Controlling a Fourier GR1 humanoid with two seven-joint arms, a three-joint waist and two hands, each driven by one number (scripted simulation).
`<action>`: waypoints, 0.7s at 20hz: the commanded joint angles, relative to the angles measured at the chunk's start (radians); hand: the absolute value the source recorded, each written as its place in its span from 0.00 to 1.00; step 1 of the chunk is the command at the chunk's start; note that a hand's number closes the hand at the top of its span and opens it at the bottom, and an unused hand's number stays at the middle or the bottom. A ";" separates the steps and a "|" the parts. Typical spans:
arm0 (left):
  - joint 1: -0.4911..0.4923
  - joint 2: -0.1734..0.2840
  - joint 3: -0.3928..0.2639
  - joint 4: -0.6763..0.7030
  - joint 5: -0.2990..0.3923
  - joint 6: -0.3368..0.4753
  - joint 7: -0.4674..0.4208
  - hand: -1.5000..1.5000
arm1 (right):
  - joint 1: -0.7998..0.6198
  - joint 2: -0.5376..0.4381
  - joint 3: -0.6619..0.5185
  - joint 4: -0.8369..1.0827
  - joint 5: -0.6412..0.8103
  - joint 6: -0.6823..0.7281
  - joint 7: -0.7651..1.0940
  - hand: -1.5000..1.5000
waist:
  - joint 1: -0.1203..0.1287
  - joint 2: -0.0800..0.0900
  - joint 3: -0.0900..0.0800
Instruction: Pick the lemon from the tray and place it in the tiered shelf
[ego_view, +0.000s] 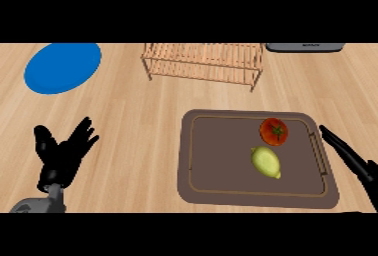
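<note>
A yellow lemon (266, 162) lies on the brown tray (214, 165), right of the tray's middle, just below a red tomato (275, 131). My right hand (348, 157) comes in from the lower right with straight fingers over the tray's right rim, a short way right of the lemon and not touching it. The wooden tiered shelf (204, 62) stands at the back, above the tray. My left hand (65, 152) rests open at the lower left, fingers up, away from the tray.
A blue plate (62, 67) lies at the back left. A dark grey object (306, 47) shows at the top right edge, beside the shelf. Bare wooden counter lies between tray and shelf.
</note>
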 joint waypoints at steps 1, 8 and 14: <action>0.019 -0.008 0.016 0.056 -0.015 -0.034 -0.033 0.50 | 0.031 0.049 0.050 -0.033 0.130 -0.031 0.043 0.00 | -0.001 0.003 -0.002; 0.012 -0.054 0.026 0.053 -0.049 -0.023 -0.032 0.50 | 0.010 0.144 0.038 0.028 0.227 -0.066 0.089 0.00 | -0.001 0.003 -0.002; 0.023 -0.053 0.052 0.008 -0.060 -0.042 0.009 0.50 | 0.051 0.226 0.083 0.044 0.336 -0.107 0.062 0.00 | -0.001 0.003 -0.002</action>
